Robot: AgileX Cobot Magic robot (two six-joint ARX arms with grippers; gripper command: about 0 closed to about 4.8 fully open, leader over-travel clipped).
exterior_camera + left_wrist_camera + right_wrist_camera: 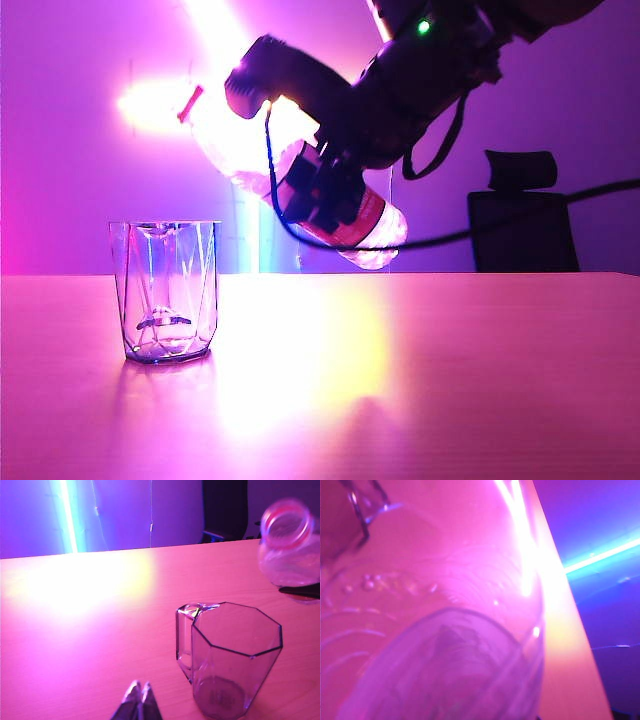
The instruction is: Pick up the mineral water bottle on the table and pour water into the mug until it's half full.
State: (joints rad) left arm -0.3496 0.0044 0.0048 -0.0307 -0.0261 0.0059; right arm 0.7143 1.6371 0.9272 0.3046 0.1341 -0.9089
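Right gripper: the right gripper hangs in the air above the table, right of the mug in the exterior view, its dark fingers clamped across the labelled middle of the mineral water bottle; the jaws stand part-way apart, with the bottle's body between them.
Bottle relative to gripper: the bottle is held off the table, its body crossing between the fingers, base on the far side from the mug, neck reaching toward the mug.
Bottle axis: the long axis runs on a slant, neck high and to the left in the exterior view, base lower and to the right; the red neck ring shows an open mouth in the left wrist view.
Right wrist view: clear ribbed plastic of the bottle fills most of it; a corner of the mug's rim shows beyond.
Mug: the mug stands upright on the table, below and to the left of the bottle's mouth, not touching it.
Water: too little can be made out to tell any level in mug or bottle.
Left gripper: the left gripper hangs in the air, near the mug, fingertips pressed together, holding nothing.
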